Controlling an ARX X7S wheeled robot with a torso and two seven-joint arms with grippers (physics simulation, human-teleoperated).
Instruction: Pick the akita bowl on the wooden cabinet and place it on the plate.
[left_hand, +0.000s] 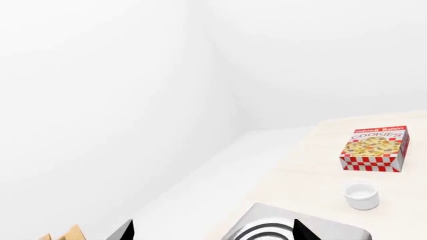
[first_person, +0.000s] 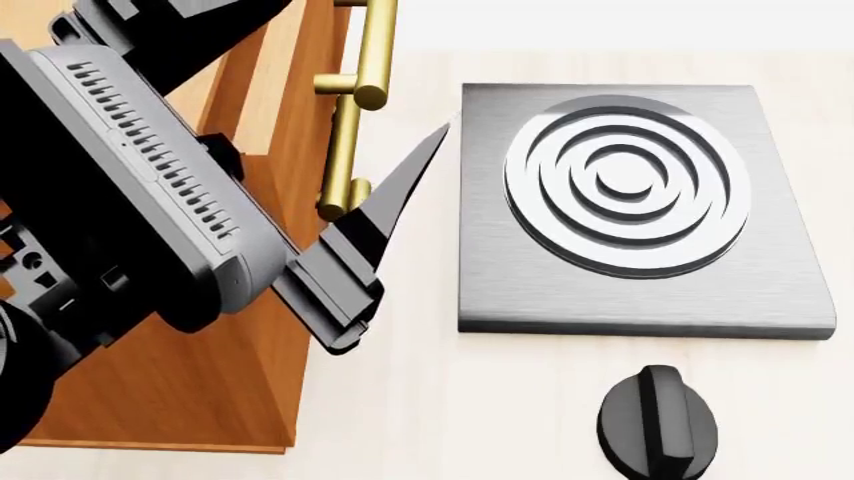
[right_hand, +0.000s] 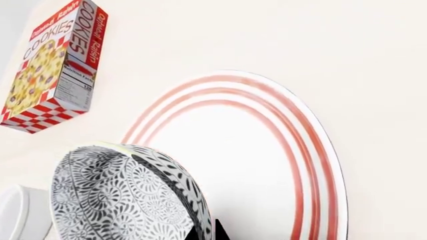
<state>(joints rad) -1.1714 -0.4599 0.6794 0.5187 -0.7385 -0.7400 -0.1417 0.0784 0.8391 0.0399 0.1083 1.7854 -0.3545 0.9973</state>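
In the right wrist view the akita bowl (right_hand: 127, 195), patterned black and white, is tilted on edge over the near side of the plate (right_hand: 267, 165), a white plate with red rings. My right gripper (right_hand: 208, 231) is shut on the bowl's rim, with only a dark fingertip showing. Whether the bowl touches the plate I cannot tell. My left gripper (left_hand: 215, 231) is open and holds nothing, and one of its fingers (first_person: 407, 180) points out beside the wooden cabinet (first_person: 254, 380). The right gripper is out of the head view.
A steel stove plate (first_person: 627, 210) with rings lies right of the cabinet, a black knob (first_person: 657, 420) in front of it. Brass handles (first_person: 354, 100) stick out from the cabinet. A cookies box (right_hand: 53, 65) and a small white cup (right_hand: 17, 215) stand near the plate.
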